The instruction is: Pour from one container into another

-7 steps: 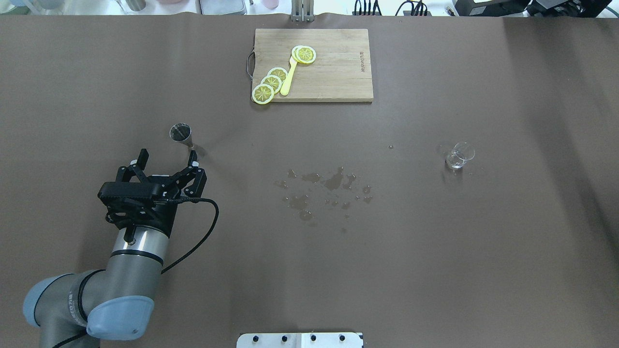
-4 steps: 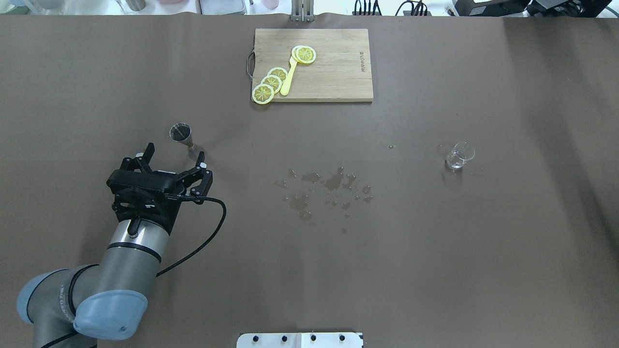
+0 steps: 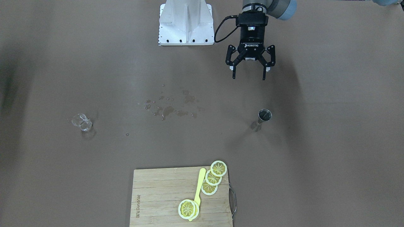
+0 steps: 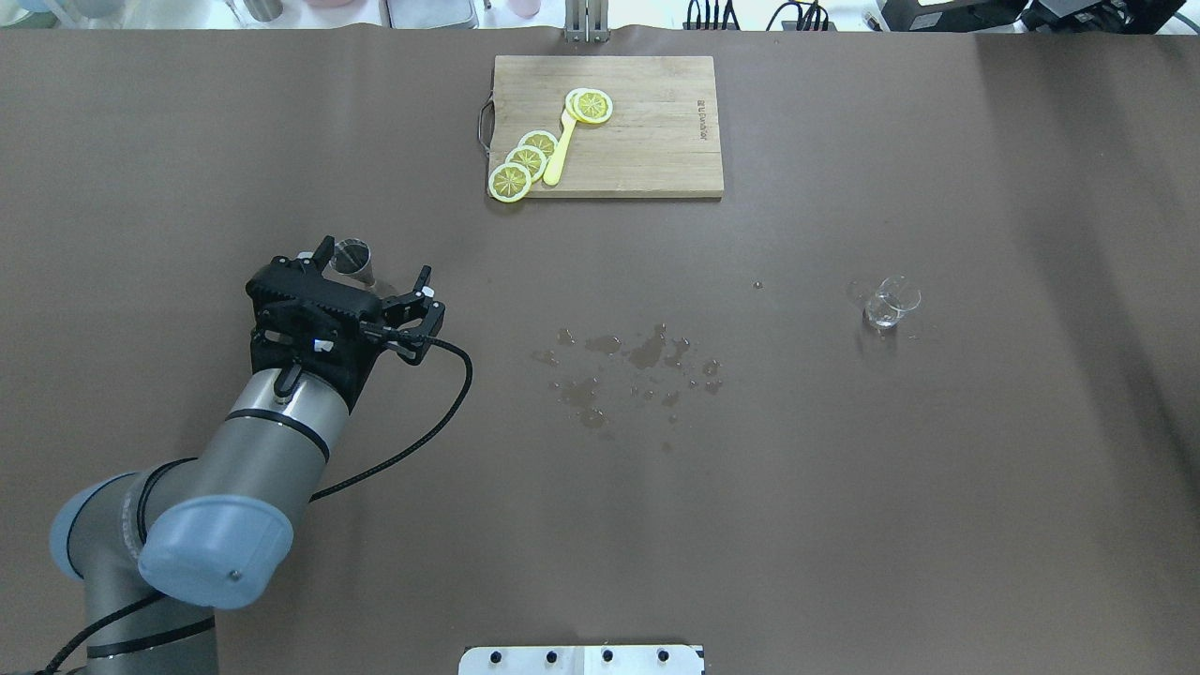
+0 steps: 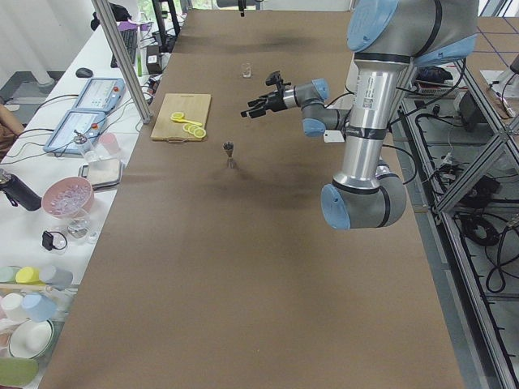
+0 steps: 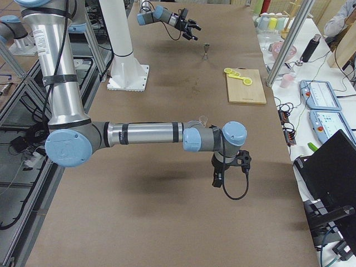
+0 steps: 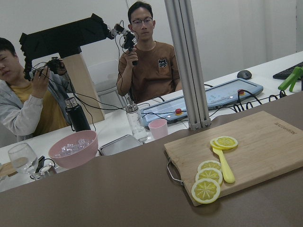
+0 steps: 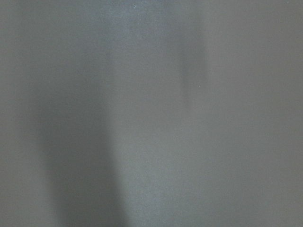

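The clear glass cup (image 4: 891,302) stands upright alone on the table's right half, also seen in the front view (image 3: 81,122). The steel hourglass jigger (image 4: 352,255) stands upright on the left half (image 3: 264,116). My left gripper (image 3: 248,77) is open and empty, raised above the table on the robot's side of the jigger; from overhead its fingers (image 4: 377,258) straddle the jigger in the image. My right gripper (image 6: 218,179) shows only in the two side views, hanging low over the brown table short of the cup; I cannot tell whether it is open.
A wet spill (image 4: 637,361) marks the table's middle. A wooden cutting board (image 4: 647,141) with lemon slices (image 4: 525,161) and a yellow spoon lies at the far edge. Two people sit behind a white bench with a pink bowl (image 7: 73,149) on it.
My left arm has moved forward and to the right, bringing the open gripper from short of the jigger up to it. The cup and jigger have not moved.
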Robot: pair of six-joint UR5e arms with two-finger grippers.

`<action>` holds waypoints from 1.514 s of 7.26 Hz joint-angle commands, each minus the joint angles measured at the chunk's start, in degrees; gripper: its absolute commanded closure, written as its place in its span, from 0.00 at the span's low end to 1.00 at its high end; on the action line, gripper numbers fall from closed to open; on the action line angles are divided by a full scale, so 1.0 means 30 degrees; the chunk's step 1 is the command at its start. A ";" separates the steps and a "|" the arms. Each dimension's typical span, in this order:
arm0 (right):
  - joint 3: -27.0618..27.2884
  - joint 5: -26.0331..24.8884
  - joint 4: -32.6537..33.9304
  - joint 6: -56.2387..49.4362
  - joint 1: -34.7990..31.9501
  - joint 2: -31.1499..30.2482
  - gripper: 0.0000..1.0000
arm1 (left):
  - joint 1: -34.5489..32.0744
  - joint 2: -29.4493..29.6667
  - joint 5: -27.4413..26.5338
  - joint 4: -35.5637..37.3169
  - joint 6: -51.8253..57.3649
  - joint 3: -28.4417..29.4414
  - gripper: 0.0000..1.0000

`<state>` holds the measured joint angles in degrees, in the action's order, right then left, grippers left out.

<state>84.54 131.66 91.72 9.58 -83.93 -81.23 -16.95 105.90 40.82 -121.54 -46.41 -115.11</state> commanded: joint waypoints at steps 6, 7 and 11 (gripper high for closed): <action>0.1663 -0.0205 0.0041 0.0029 -0.0148 -0.0138 0.00 | -0.8694 0.0968 1.3912 0.1605 0.0029 0.2534 0.01; 0.2746 -0.0147 0.0042 0.0058 -0.0148 -0.0632 0.00 | -1.0156 0.0939 1.6223 0.1606 0.0029 0.3265 0.01; 0.3225 -0.0148 0.0071 0.0000 0.0262 -0.1217 0.00 | -1.5115 0.0588 2.5840 0.4242 0.0029 0.6019 0.01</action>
<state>94.05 131.08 91.82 9.63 -83.34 -83.49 -58.83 107.97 111.29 -110.53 -46.32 -99.48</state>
